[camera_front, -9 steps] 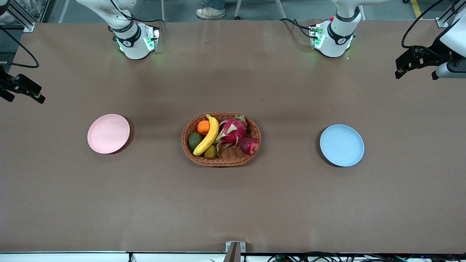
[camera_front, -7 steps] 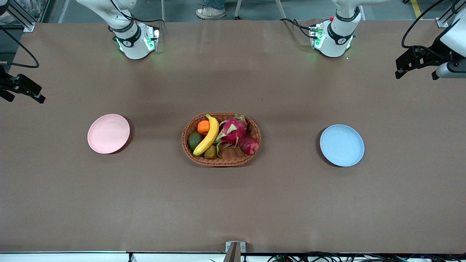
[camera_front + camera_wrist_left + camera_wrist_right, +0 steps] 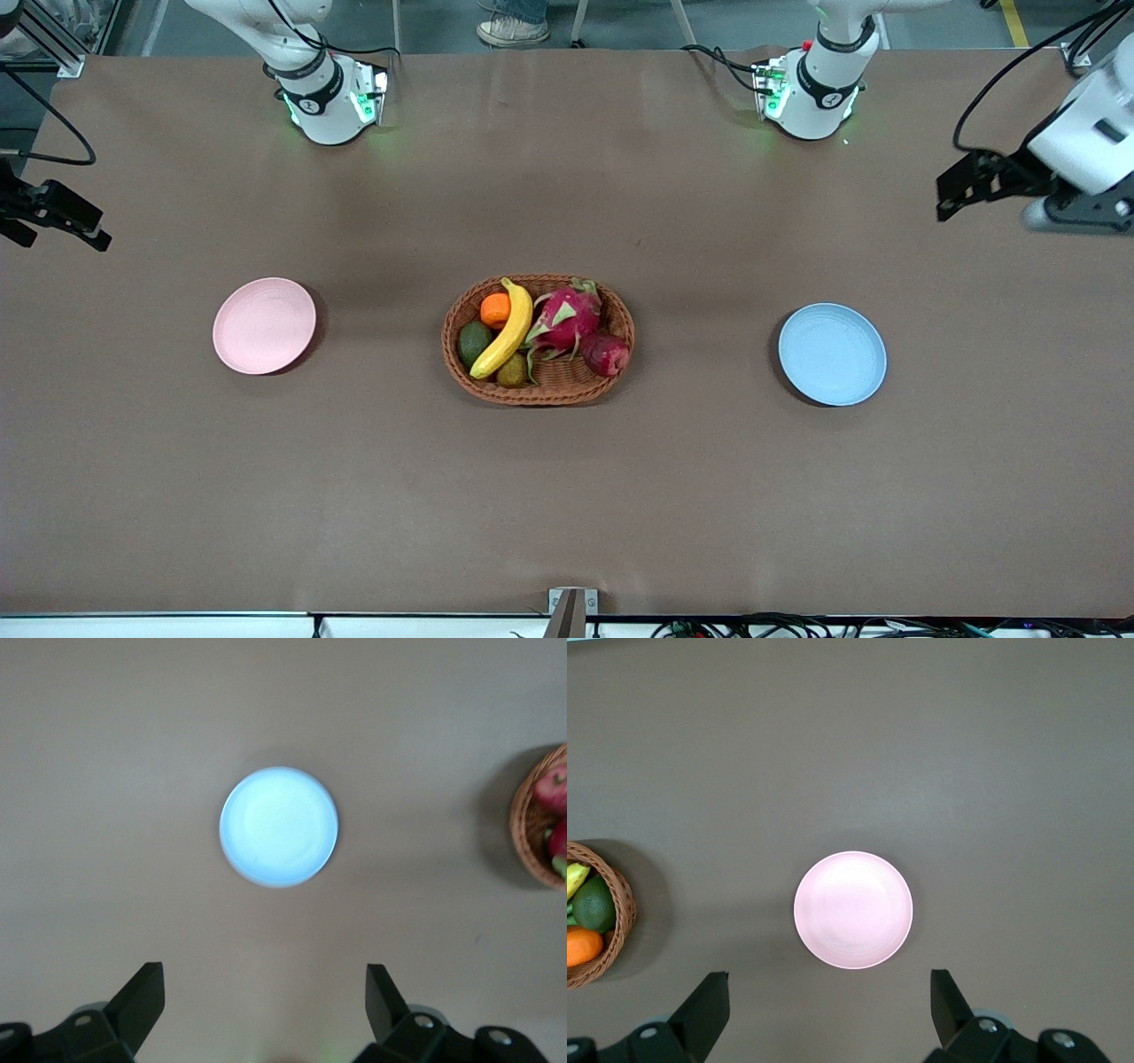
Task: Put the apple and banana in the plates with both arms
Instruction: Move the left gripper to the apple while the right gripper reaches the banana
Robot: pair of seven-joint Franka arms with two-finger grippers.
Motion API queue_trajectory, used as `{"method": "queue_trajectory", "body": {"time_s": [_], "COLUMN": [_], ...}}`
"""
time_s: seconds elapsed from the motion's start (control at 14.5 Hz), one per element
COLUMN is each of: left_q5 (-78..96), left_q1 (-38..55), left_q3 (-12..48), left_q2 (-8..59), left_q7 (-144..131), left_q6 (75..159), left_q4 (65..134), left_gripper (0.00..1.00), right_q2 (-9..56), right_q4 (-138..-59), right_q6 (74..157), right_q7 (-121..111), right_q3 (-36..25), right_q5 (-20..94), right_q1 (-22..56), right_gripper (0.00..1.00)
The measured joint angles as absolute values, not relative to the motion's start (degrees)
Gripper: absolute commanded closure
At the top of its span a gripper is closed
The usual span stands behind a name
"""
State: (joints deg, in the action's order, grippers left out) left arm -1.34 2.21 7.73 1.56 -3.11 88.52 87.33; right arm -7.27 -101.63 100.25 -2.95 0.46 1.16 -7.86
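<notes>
Wicker holds all six fruits I count: one basket (image 3: 538, 339) mid-table carries the banana (image 3: 505, 330), the apple (image 3: 606, 354), a dragon fruit (image 3: 564, 318), an orange (image 3: 495, 309) and two green fruits. Two plates lie apart from it, the pink plate (image 3: 264, 325) toward the right arm's end, the blue plate (image 3: 832, 354) toward the left arm's. My front view leaves the jaws unclear; the wrist views show both spread wide, left gripper (image 3: 264, 1001) and right gripper (image 3: 830, 1005) each high over its own end of the table.
</notes>
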Motion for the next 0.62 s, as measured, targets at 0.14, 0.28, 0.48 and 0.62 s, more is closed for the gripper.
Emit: {"method": "queue_trajectory", "body": {"time_s": [0.14, 0.28, 0.48, 0.62], "left_q5": [-1.33, -1.31, -0.51, -0.08], "left_q1": [4.41, 7.22, 12.07, 14.85], "left_q3": [9.16, 10.35, 10.83, 10.94], "left_q2": [4.56, 7.82, 12.91, 16.36], "left_q7": [-9.65, -17.02, -30.00, -38.24], "left_q6": [90.86, 92.77, 97.77, 101.07], "left_q4": [87.20, 87.11, 87.07, 87.04], "left_gripper": [0.00, 0.00, 0.00, 0.00], "right_q2": [-6.59, -5.11, -1.01, 2.41], "right_q4": [-101.59, -101.56, -101.42, -101.21], "right_q6": [100.28, 100.33, 100.68, 101.56], "right_q7": [-2.95, -2.99, -3.52, -3.45], "right_q3": [0.52, 0.86, 1.44, 1.72], "right_q5": [1.16, 1.20, 1.99, 2.23], "right_q1": [-7.86, -7.83, -6.44, -3.23], "right_gripper": [0.00, 0.00, 0.00, 0.00]}}
